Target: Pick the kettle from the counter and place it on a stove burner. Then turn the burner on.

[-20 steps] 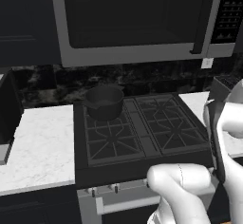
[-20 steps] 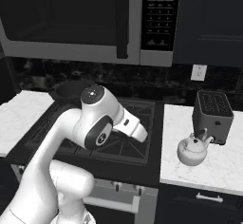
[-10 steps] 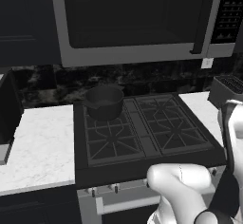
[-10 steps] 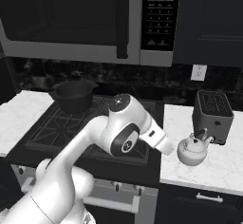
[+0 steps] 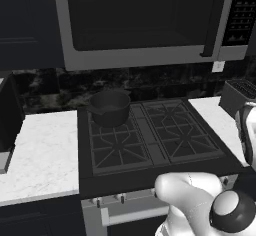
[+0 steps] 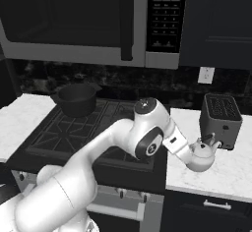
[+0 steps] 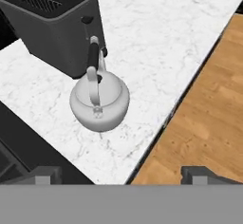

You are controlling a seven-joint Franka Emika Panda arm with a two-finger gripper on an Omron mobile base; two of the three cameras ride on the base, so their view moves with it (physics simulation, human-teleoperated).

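Observation:
The small white-silver kettle (image 7: 99, 98) with its dark upright handle stands on the white marble counter (image 7: 156, 38), just in front of a toaster. In the right base view the kettle (image 6: 203, 156) sits on the counter (image 6: 224, 177) right of the stove, and my arm (image 6: 147, 137) reaches across the cooktop's right side with the hand close beside the kettle. My gripper (image 7: 121, 174) is open, nothing between its fingertips, and the kettle lies a short way ahead of them. The black stove burners (image 5: 186, 140) lie left of the kettle; nothing stands on the right pair.
A dark-grey saucepan (image 5: 110, 107) occupies the back left burner. The dark toaster (image 6: 221, 120) stands right behind the kettle. A microwave (image 5: 140, 25) hangs over the stove. Wood floor (image 7: 213, 123) lies beyond the counter's front edge. More marble counter (image 5: 45, 150) lies left of the stove.
My arm has swung to the right across the stove, bringing the hand from over the cooktop to beside the kettle. The gripper stayed open; the kettle has not moved.

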